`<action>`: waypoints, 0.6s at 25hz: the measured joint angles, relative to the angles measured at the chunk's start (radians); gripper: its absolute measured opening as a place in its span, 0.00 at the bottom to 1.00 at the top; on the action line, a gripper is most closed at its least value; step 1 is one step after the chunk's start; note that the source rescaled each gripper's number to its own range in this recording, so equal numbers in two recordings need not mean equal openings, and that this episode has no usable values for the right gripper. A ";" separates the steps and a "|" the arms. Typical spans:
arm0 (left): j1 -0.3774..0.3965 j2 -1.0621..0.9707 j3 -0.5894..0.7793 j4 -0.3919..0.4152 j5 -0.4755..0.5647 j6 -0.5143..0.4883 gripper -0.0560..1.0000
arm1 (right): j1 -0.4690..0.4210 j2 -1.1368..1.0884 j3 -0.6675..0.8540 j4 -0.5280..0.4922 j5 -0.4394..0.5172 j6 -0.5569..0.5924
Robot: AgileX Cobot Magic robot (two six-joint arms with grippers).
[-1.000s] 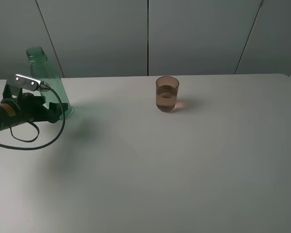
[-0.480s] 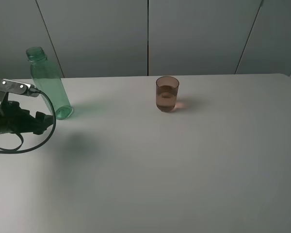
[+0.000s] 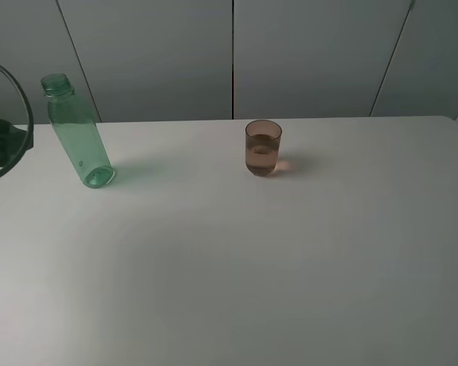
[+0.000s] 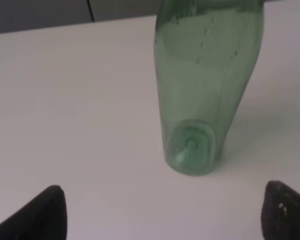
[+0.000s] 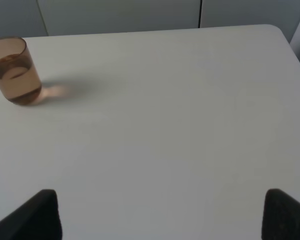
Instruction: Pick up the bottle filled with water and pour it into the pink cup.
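Note:
The bottle (image 3: 78, 131), transparent green with an open neck, stands free at the table's back left. It also shows in the left wrist view (image 4: 205, 95) with droplets inside and no water level visible. The pink cup (image 3: 263, 147) stands near the table's back middle and holds liquid to about half. It also shows in the right wrist view (image 5: 15, 70). My left gripper (image 4: 165, 220) is open and empty, well short of the bottle. Only a black part of it (image 3: 1, 141) shows at the exterior view's left edge. My right gripper (image 5: 162, 220) is open and empty, far from the cup.
The white table (image 3: 237, 259) runs to grey wall panels at the back. Its right rear corner (image 5: 277, 31) shows in the right wrist view. A black cable loop (image 3: 23, 107) hangs at the left edge.
My left arm has drawn back to the left, away from the bottle, and is nearly out of the exterior view. The bottle and cup have stayed in place.

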 joint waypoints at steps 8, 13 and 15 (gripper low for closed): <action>-0.032 -0.325 -0.108 -0.422 0.585 0.424 1.00 | 0.000 0.000 0.000 0.000 0.000 0.000; -0.032 -0.499 -0.090 -0.525 0.806 0.512 1.00 | 0.000 0.000 0.000 0.000 0.000 0.000; -0.032 -0.587 -0.064 -0.542 0.822 0.524 1.00 | 0.000 0.000 0.000 0.000 0.000 0.000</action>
